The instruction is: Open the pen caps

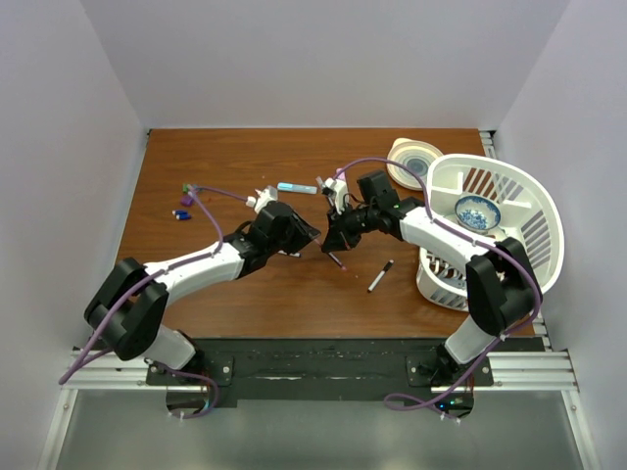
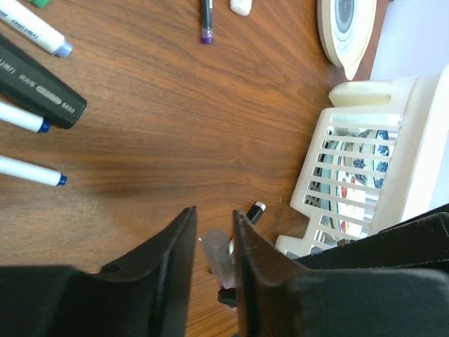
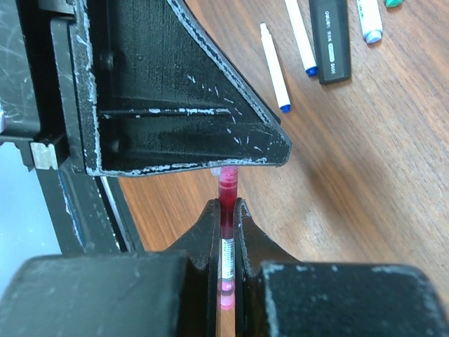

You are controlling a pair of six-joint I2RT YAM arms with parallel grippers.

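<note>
A pink pen [image 3: 225,188] is clamped between the fingers of my right gripper [image 3: 226,207], above the middle of the table. Its pink tail end [image 1: 339,262] sticks out below the gripper [image 1: 339,238]. The translucent pinkish pen cap [image 2: 217,254] on its other end sits between the fingers of my left gripper [image 2: 214,214], which has closed in narrowly on it. In the right wrist view, a left finger [image 3: 182,105] covers the cap's tip. The two grippers meet tip to tip, with the left one [image 1: 312,235] on the left.
A black pen [image 1: 380,276] lies right of the grippers. Loose caps [image 1: 181,201] lie at far left, and a light-blue pen [image 1: 291,187] lies behind. White pens [image 2: 31,172] and a black highlighter [image 2: 42,88] lie nearby. A white basket [image 1: 529,211] holding a blue bowl [image 1: 477,211] stands at right, with a pale round dish behind it.
</note>
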